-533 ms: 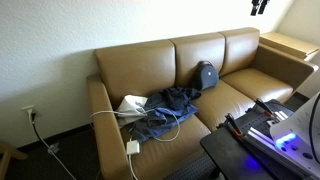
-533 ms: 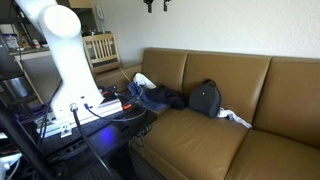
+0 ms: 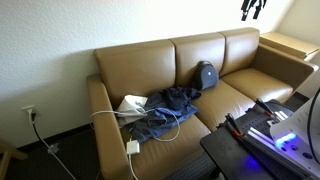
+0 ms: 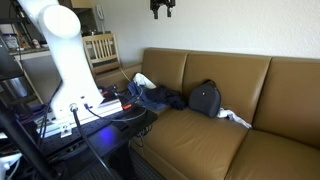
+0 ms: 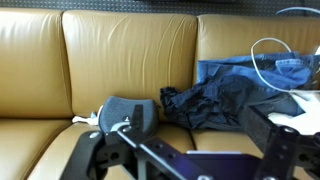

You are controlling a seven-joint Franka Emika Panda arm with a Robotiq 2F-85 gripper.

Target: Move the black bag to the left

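The black bag [image 3: 206,74] stands upright on the middle seat of the tan sofa [image 3: 235,55], leaning on the backrest. It also shows in the exterior view [image 4: 205,97] and in the wrist view [image 5: 127,114]. My gripper [image 3: 250,9] hangs high above the sofa, near the top edge in both exterior views [image 4: 160,9], far from the bag. In the wrist view its two fingers [image 5: 180,160] stand wide apart with nothing between them.
A heap of dark blue clothes [image 3: 165,108] with a white cable and a white cloth [image 3: 131,104] lies on one end seat. A white item [image 4: 236,119] lies beside the bag. The robot's base table [image 4: 85,120] stands in front of the sofa.
The gripper has come a little lower into view at the top of both exterior views. The bag and clothes have not moved.
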